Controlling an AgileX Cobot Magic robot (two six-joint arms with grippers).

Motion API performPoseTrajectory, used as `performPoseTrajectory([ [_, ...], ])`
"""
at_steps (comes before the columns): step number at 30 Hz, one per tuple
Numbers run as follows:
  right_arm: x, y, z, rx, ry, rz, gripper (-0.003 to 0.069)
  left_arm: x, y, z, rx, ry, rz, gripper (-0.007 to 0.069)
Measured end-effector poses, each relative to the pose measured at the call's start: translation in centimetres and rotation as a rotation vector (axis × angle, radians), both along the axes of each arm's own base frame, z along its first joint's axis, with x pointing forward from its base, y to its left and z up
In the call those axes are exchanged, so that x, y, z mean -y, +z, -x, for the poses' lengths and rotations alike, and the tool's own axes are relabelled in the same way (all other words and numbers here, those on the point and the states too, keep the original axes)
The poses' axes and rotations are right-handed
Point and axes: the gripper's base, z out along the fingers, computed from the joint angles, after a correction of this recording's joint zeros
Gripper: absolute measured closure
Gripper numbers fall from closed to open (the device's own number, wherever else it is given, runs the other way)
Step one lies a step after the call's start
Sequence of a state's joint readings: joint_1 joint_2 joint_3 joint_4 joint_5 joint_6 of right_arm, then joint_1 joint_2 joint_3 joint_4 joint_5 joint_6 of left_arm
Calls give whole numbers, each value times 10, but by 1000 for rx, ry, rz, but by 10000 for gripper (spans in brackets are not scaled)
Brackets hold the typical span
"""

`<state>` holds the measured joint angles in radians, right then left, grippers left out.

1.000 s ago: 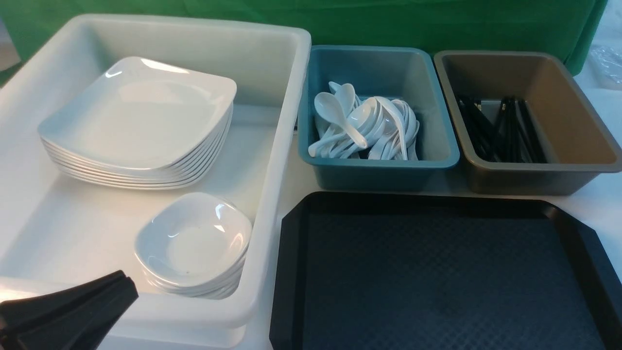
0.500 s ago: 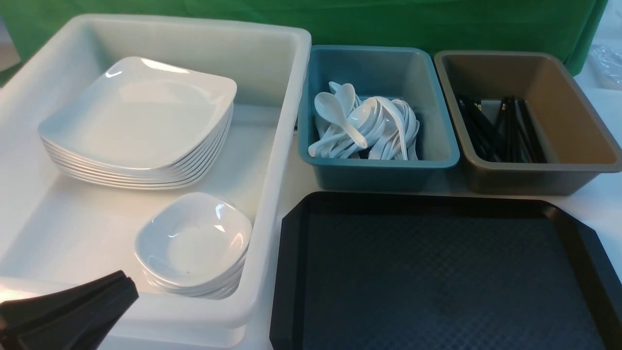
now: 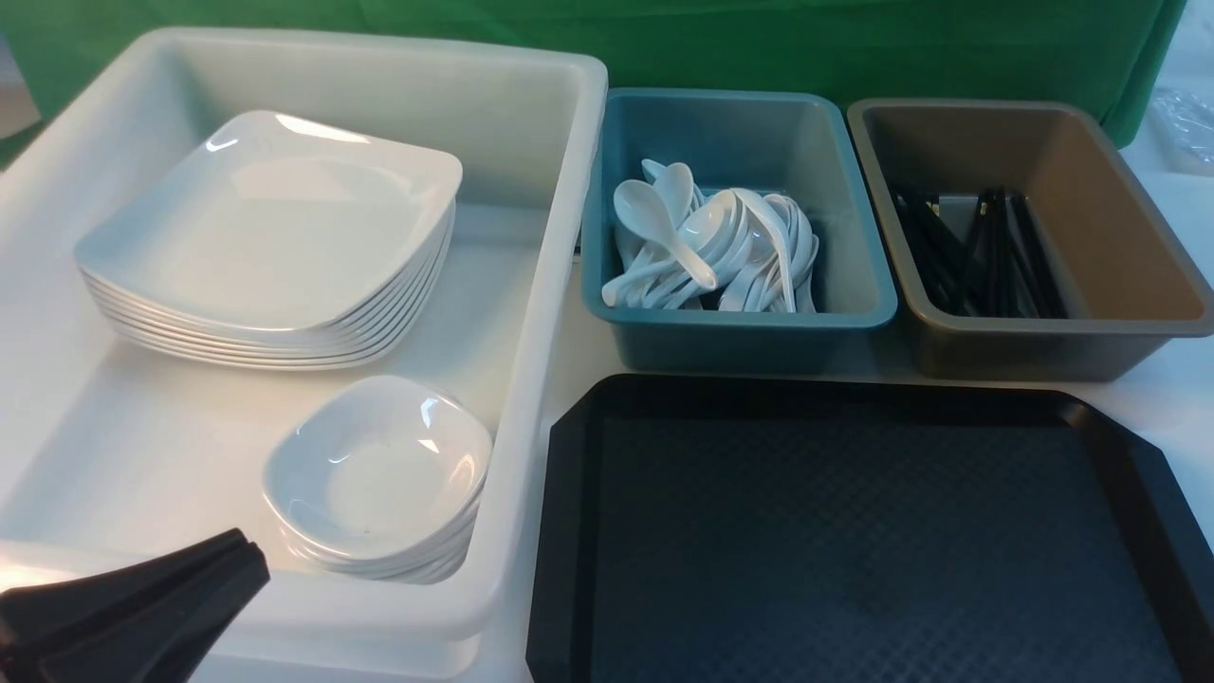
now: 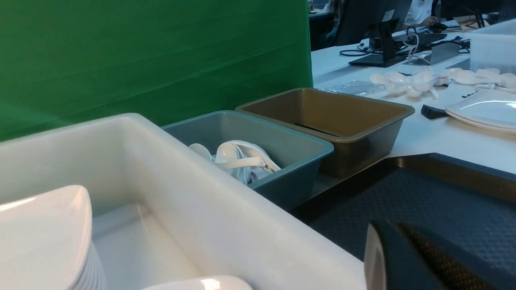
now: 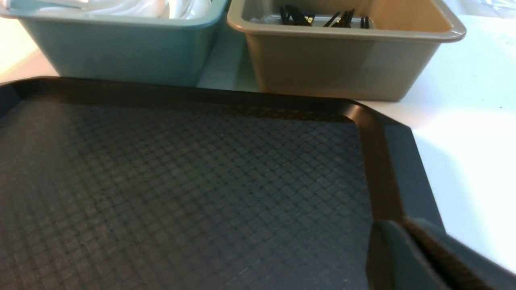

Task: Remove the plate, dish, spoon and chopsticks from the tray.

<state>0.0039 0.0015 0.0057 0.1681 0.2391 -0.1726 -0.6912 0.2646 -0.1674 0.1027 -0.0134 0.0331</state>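
The black tray [image 3: 854, 541] lies at the front right with nothing on its textured surface [image 5: 181, 181]. A stack of several white plates [image 3: 266, 228] and a stack of small dishes [image 3: 379, 474] sit inside the white tub [image 3: 531, 398]. White spoons [image 3: 711, 247] are piled in the teal bin [image 3: 740, 332]. Black chopsticks [image 3: 977, 251] lie in the brown bin [image 3: 1062, 346]. My left gripper [image 3: 248, 560] is shut and empty over the tub's front rim. My right gripper [image 5: 393, 227], fingers together and empty, hovers over the tray's right corner; the front view does not show it.
A green cloth [image 3: 664, 38] hangs behind the bins. In the left wrist view, more white spoons [image 4: 411, 82] and plates [image 4: 483, 110] lie on the white table [image 4: 443, 137] beyond the brown bin, with monitors and cables further back.
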Motion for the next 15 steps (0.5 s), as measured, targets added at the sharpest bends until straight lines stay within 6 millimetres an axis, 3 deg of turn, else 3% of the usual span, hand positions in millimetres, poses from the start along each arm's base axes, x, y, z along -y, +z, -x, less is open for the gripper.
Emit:
performPoseTrajectory([
  [7, 0, 0, 0, 0, 0, 0, 571, -6, 1, -3, 32, 78, -13, 612],
  [15, 0, 0, 0, 0, 0, 1, 566, -38, -2, -1, 53, 478, 127, 612],
])
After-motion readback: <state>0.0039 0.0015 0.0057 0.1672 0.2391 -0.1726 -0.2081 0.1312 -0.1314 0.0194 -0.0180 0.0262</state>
